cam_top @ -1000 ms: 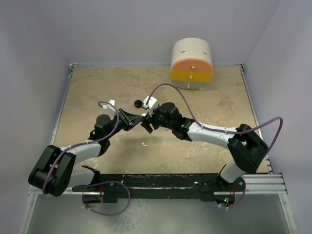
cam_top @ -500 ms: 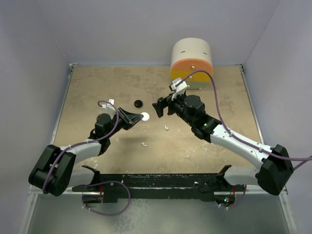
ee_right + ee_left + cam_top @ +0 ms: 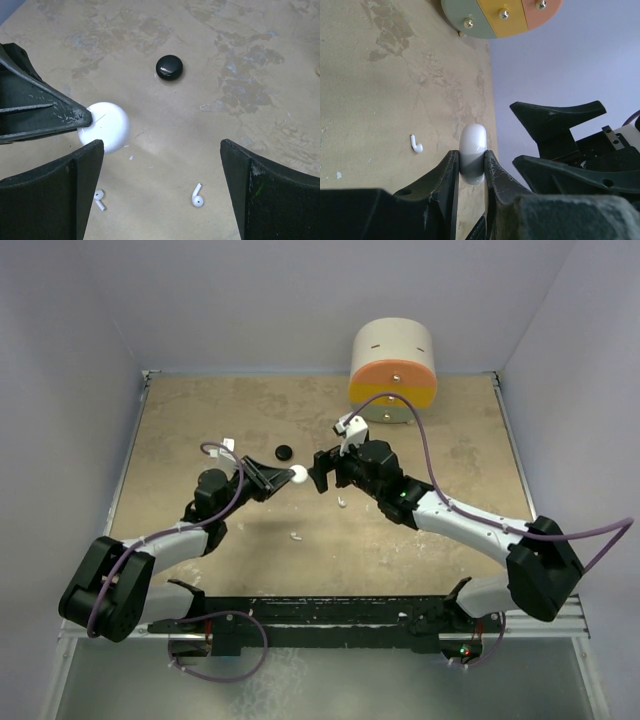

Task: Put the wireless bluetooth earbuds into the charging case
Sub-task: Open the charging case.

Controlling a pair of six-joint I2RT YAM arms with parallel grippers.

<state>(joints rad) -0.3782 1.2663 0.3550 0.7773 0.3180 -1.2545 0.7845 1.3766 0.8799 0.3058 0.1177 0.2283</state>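
Listing first the wireless earbuds: we are seeing two white ones, both lying loose on the desk (image 3: 200,420), and neither is touching a tool.

- The first white earbud (image 3: 342,502) is lying near the middle of the desk, just on the near side of the right tool (image 3: 321,471).
- The second white earbud (image 3: 296,536) is lying closer to the arm bases, a little to the left of the first.
- In the right wrist view, both are showing low in the frame between that tool's spread fingers.

Moving outward, we are recording the white charging case (image 3: 472,150). It is round and is sitting pinched on edge between the fingers of the left tool (image 3: 283,478), which is closing narrowly on it. The case is hanging above the desk.

The right tool is standing wide and holding nothing. It is facing the left tool, with its fingertips just beside the case but not touching it.

A black disc (image 3: 284,451) is lying flat on the desk behind the case, apart from both tools.

At the far edge, a round drum (image 3: 392,370) is standing against the back wall. Its face is showing orange, yellow and pale green bands, each carrying a small knob.
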